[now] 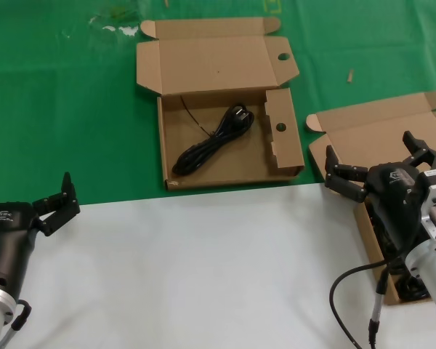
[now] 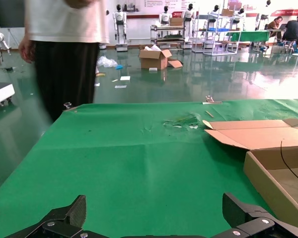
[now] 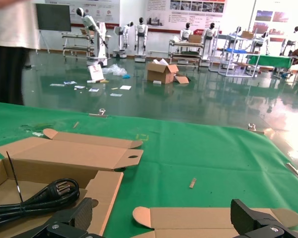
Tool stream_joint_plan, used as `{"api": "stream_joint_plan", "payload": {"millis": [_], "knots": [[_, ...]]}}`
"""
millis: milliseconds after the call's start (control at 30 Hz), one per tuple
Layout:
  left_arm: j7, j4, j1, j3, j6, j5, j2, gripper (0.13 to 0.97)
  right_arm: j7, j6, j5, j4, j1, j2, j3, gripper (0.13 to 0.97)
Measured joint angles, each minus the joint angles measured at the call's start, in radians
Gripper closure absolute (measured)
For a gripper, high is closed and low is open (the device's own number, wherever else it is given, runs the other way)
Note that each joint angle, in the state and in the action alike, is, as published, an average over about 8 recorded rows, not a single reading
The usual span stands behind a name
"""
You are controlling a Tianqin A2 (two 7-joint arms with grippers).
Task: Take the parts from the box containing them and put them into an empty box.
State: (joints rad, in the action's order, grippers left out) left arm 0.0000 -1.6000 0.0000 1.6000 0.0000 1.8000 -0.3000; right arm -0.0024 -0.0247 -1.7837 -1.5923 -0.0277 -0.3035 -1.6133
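Observation:
The holed box (image 1: 211, 65) lies open at the back centre, with round holes in its lid flap and side panel. One black power cord (image 1: 214, 139) lies in it. The plain box (image 1: 378, 131) with its ear tab sits at the right, and dark cords (image 1: 413, 288) show in it beneath my right arm. My right gripper (image 1: 374, 156) hangs open and empty above that box. In the right wrist view, the right gripper (image 3: 161, 218) faces the plain lid (image 3: 198, 218); the cord (image 3: 44, 196) lies to the left. My left gripper (image 1: 54, 203) is open and empty at the lower left.
A white sheet (image 1: 203, 269) covers the near table and green cloth (image 1: 58, 109) covers the far part. The left gripper (image 2: 154, 210) looks over bare green cloth, with the holed box (image 2: 268, 183) at its side. A person (image 2: 64, 59) stands beyond the table's far edge.

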Motion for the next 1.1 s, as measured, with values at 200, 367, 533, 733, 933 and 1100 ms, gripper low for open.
{"api": "stream_joint_plan", "payload": {"millis": [200,367,533,733,933,1100], "knots": [[0.000,0.000,0.000,0.000,0.000,0.000,0.000,0.132,0.000,0.000,0.000,0.000,0.000,0.000,0.000,0.129],[0.000,0.000,0.000,0.000,0.000,0.000,0.000,0.132,0.000,0.000,0.000,0.000,0.000,0.000,0.000,0.129],[0.000,0.000,0.000,0.000,0.000,0.000,0.000,0.132,0.000,0.000,0.000,0.000,0.000,0.000,0.000,0.129],[0.000,0.000,0.000,0.000,0.000,0.000,0.000,0.132,0.000,0.000,0.000,0.000,0.000,0.000,0.000,0.129],[0.000,0.000,0.000,0.000,0.000,0.000,0.000,0.132,0.000,0.000,0.000,0.000,0.000,0.000,0.000,0.129],[0.000,0.000,0.000,0.000,0.000,0.000,0.000,0.132,0.000,0.000,0.000,0.000,0.000,0.000,0.000,0.129]]}}
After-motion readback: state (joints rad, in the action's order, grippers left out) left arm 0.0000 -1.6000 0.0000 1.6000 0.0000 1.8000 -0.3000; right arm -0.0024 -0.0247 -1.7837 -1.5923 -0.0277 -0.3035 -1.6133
